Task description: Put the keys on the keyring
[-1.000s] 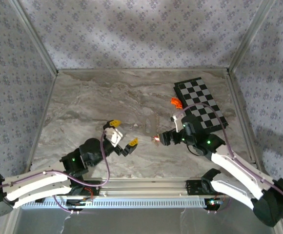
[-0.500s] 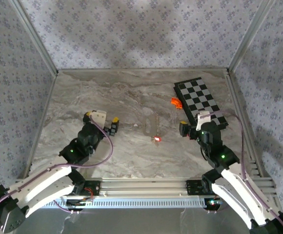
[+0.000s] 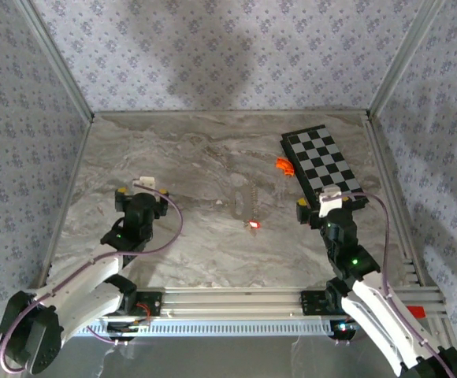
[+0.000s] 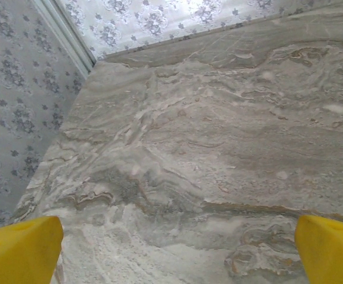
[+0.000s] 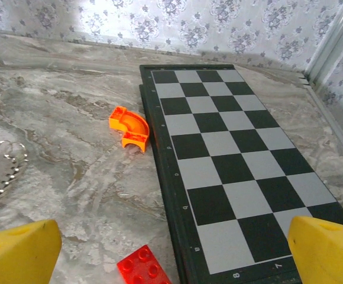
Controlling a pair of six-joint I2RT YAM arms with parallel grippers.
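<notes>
Jaws of the left gripper stand wide apart at 9 o'clock of the table, holding nothing, with bare marble ahead. The keys lie near table centre. The keyring stretches from them toward 12 o'clock; too small to tell whether they are joined. The right gripper hangs at 3 o'clock, likewise spread and empty, probably kept clear of the work. The checkerboard, orange curved piece and red block crowd that side. The approach from 6 o'clock looks open.

Key with red tag lies mid-table on marble table; keyring chain just beyond it. Orange curved piece beside checkerboard. Left gripper and right gripper flank them, well apart.
</notes>
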